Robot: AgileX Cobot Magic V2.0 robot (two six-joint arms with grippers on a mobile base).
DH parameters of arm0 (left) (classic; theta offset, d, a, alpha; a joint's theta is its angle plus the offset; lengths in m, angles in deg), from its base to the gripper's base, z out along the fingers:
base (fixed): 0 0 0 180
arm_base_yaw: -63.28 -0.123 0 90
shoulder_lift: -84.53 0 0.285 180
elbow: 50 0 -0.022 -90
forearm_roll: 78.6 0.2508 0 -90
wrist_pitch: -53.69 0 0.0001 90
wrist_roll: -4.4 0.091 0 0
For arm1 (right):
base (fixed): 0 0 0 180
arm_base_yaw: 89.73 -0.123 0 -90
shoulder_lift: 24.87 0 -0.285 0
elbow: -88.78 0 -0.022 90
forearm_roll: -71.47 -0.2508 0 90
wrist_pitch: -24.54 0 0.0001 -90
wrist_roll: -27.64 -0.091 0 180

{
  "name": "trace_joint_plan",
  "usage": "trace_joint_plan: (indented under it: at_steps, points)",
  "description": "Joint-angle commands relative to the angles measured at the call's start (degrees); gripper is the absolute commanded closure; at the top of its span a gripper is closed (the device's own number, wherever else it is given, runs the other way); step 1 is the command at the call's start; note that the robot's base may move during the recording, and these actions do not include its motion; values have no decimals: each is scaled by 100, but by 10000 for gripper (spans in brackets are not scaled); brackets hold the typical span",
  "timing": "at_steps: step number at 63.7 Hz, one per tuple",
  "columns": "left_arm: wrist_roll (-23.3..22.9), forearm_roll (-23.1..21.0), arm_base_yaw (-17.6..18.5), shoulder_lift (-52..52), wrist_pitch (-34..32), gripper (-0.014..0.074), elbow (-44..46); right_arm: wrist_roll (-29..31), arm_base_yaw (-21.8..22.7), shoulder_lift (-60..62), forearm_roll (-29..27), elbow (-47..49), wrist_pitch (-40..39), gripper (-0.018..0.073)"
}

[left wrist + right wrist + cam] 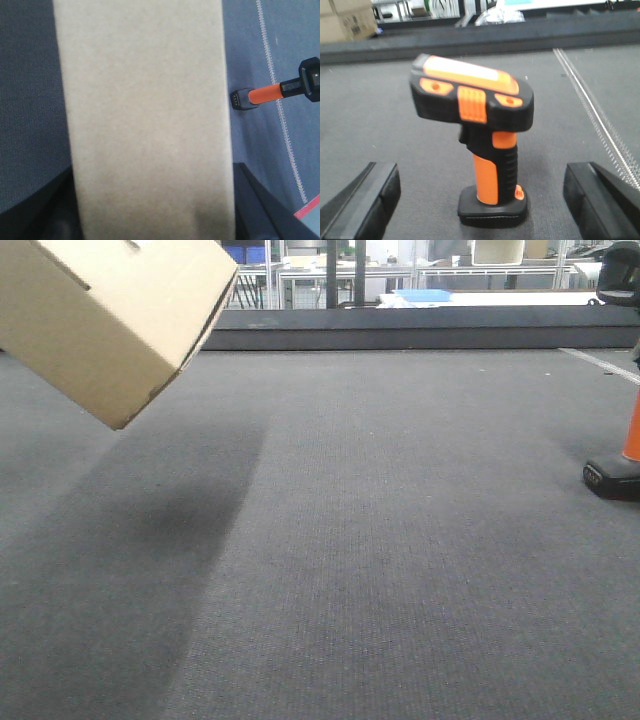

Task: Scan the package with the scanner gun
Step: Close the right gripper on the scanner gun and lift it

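We see the package (110, 310) up in the air on the left side of the front view. It is tilted, with one corner pointing down, and it does not touch the grey mat (400, 540). A dark shadow (190, 510) lies on the mat under it. In the left wrist view the box fills the middle. The left gripper (154, 172) has one dark finger (45, 210) on each side of the box, and they are pressed tight on it.

The scanner gun (480, 130) is well apart from the box, far over on the right side of the mat. It stands up straight on its flat black foot, with its orange stem above the foot and its black head on top. In the front view we can only see part of its foot, a bit of the stem and part of its head at the right edge.

The right gripper (480, 170) is just beside the scanner gun. Its two black fingers (370, 200) are wide apart, one on each side, and they do not touch it. A white line (600, 120) runs along the mat to the right of the scanner gun, and cardboard boxes (345, 20) sit far off on the left
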Motion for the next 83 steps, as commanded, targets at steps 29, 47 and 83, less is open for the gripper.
trace_joint_plan:
  at_steps: [29, 47, 83]
  points:
    - [38, -220, 3, -65, 56, 707, 15, -6, -9, -2132, -49, 380, -1786, -10]
    - [38, -220, 3, -65, 56, 707, 15, -6, -9, -2621, -134, 557, -2084, -10]
    - [38, -160, 3, -65, -93, 707, 15, -608, -9, -3308, 22, 751, -2455, -10]
